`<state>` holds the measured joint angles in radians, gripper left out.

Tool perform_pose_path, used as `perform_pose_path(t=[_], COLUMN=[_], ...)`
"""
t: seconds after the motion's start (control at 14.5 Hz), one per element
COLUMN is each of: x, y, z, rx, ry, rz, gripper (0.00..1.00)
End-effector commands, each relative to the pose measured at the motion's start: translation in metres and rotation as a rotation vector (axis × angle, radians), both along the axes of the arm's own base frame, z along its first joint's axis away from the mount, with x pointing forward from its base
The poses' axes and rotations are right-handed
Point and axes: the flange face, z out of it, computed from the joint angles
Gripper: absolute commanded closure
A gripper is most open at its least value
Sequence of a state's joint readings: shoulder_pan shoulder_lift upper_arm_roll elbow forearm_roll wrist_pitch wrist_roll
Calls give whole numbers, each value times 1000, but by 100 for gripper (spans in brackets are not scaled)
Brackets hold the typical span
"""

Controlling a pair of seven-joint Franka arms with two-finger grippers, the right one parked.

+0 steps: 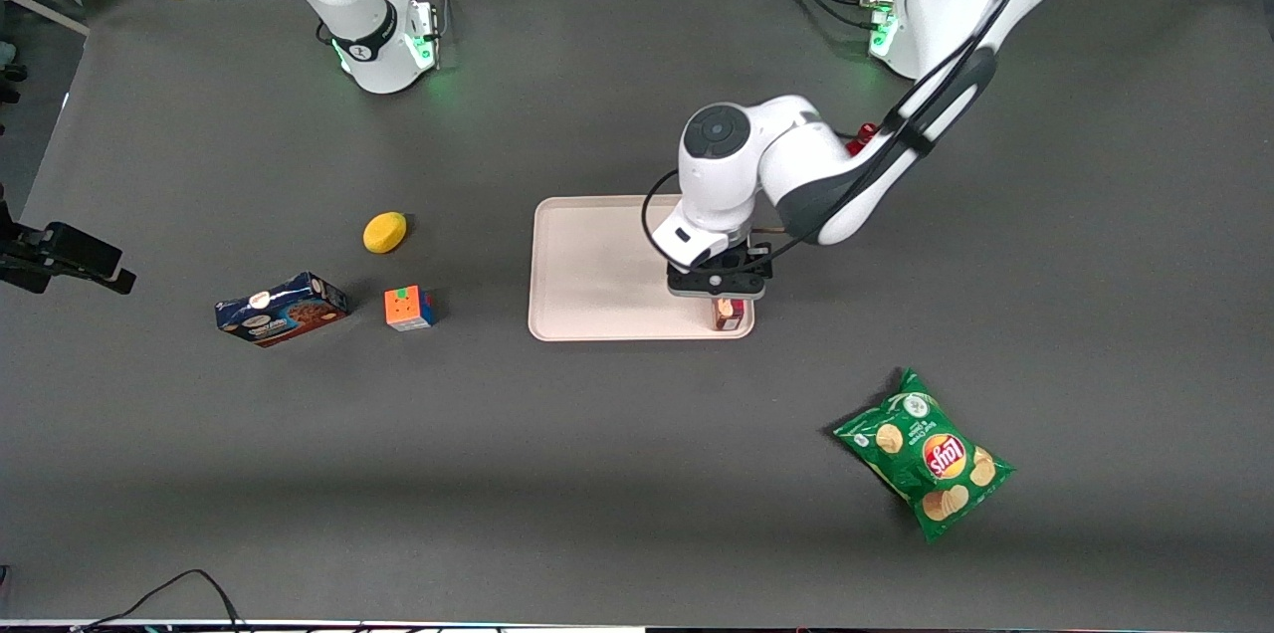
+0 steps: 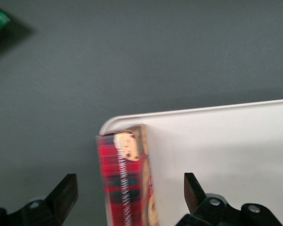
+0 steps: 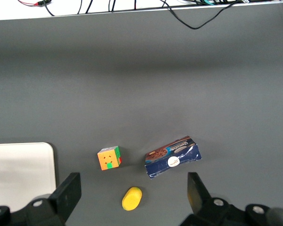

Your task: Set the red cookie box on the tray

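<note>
A: On the tray's (image 1: pixel 597 265) corner nearest the front camera, toward the working arm's end, the gripper (image 1: pixel 719 293) hangs right over the red cookie box (image 1: pixel 729 314). One box, one tray.

B: Holding it?

A: No. Wrist cam shows both fingers (image 2: pixel 63 195) spread wide, the red cookie box (image 2: pixel 127 176) between them, touching neither. It lies along the tray's (image 2: pixel 226 141) edge, its cookie-picture end at the rounded corner.

B: Fully on the tray?

A: Can't tell, its outer side sits right at the rim (may overhang a bit).

B: Rest of the table?

A: Five other items, one of each. Green chip bag (image 1: pixel 926 454), nearer the front cam, toward the working arm's end. Toward the parked arm's end: yellow lemon (image 1: pixel 384 232), puzzle cube (image 1: pixel 409 308), dark-blue cookie box (image 1: pixel 282 309). Plus a red bottle cap (image 1: pixel 864 137) peeking out by the arm.
</note>
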<state>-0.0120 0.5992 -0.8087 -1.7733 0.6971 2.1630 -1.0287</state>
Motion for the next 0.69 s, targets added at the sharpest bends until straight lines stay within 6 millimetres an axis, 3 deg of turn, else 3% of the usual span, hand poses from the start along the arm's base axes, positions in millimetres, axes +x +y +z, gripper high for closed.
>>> perform_pose_path(t=[0.0, 0.14, 0.35, 0.55, 0.62], x=[13, 22, 20, 31, 35], y=[41, 75, 112, 197, 230], z=[140, 210, 282, 332, 333], rx=[77, 102, 143, 131, 99], ry=[50, 130, 208, 205, 231], rz=[-113, -98, -78, -73, -60], gripper=[0, 0, 0, 0, 0])
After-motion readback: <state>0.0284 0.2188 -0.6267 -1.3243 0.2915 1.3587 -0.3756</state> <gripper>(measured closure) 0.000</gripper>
